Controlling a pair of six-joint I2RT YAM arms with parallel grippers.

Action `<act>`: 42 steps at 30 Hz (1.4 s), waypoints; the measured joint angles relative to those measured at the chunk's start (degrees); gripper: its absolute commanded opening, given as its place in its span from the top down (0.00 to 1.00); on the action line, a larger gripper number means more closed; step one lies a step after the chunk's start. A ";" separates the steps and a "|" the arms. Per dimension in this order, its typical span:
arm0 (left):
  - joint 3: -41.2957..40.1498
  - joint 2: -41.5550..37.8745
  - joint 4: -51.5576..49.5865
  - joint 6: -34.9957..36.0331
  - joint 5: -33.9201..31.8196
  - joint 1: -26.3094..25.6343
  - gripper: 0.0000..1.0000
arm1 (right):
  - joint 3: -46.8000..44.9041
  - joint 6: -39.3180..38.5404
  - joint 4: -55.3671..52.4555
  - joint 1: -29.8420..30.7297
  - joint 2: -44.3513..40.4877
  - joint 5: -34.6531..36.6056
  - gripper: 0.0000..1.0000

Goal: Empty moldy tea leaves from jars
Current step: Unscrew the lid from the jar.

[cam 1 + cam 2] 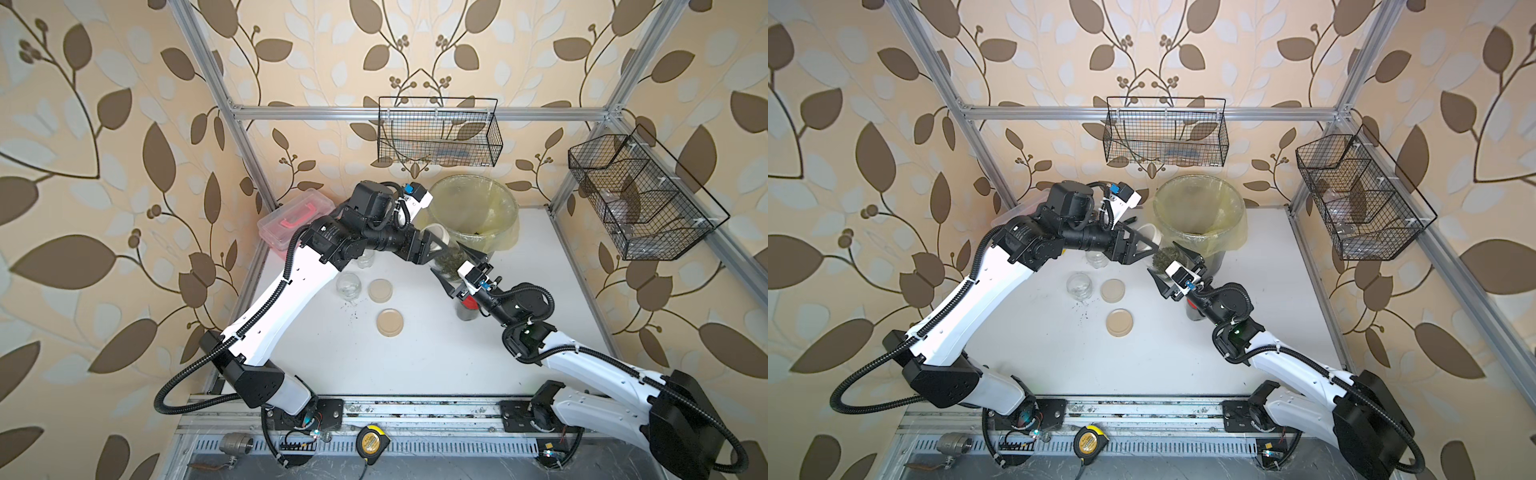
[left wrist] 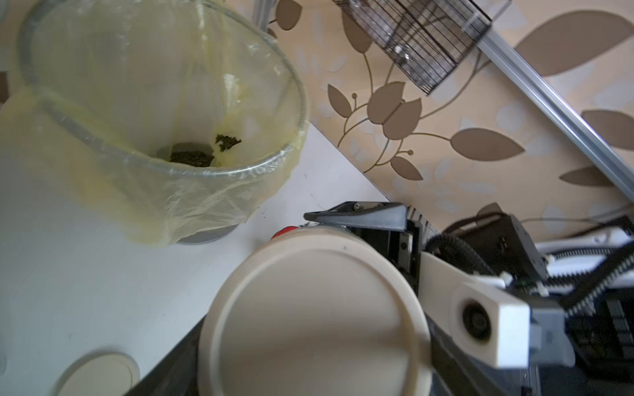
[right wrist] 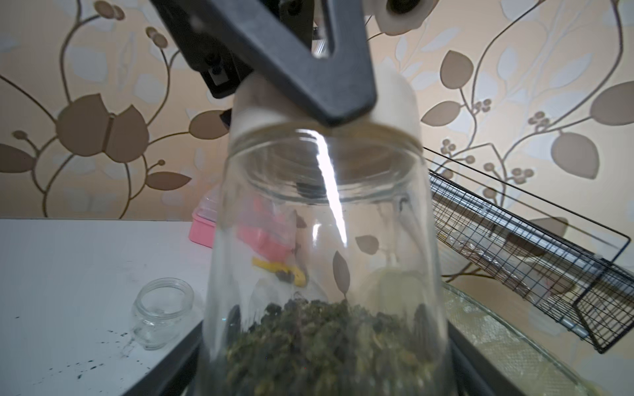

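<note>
Emptied jars: two small clear glass jars (image 1: 348, 286) stand open and bare on the white worktop (image 1: 415, 353), with two loose beige lids (image 1: 380, 290) beside them; you can leave these alone
Left jaws: your left gripper (image 1: 436, 245) has its jaws closed across the beige round lid (image 2: 308, 315) of the jar in hand
Jar in hand: a clear glass cylindrical jar (image 3: 322, 223) hangs tilted in the air between the two grippers, lid not yet off
Leaves: the dark, crumbly moldy tea leaves (image 3: 326, 336) lie heaped at the jar's base end; a little tea already lies in the bin
Right jaws: your right gripper (image 1: 1173, 266) has its jaws clamped round the glass body near the base
Bin: the large grey bin with a yellowish plastic liner (image 2: 303, 113) stands just behind the jar
Step, as I judge it: unscrewing; hold the glass firm, turn the lid about the jar's own axis, keep the mouth above the base, and tip only once over the rim, since specks already dot the worktop
Next: the red-lidded glass jar (image 1: 466, 311) waits under your right arm
</note>
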 measured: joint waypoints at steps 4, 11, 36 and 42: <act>0.00 0.00 0.07 -8.61 -3.50 -0.07 0.57 | 0.52 -4.63 2.25 1.25 2.36 4.09 0.66; 0.00 0.00 0.09 -15.78 -6.10 -0.50 0.61 | 0.66 -8.17 2.64 1.97 2.71 6.25 0.66; -1.22 -0.70 11.93 -16.50 -2.95 1.16 0.01 | 0.48 2.62 0.83 1.09 -2.27 -0.98 0.66; -1.33 -2.21 12.98 -10.21 -1.66 1.14 0.01 | -0.02 6.01 0.98 -0.79 -3.87 -2.82 0.66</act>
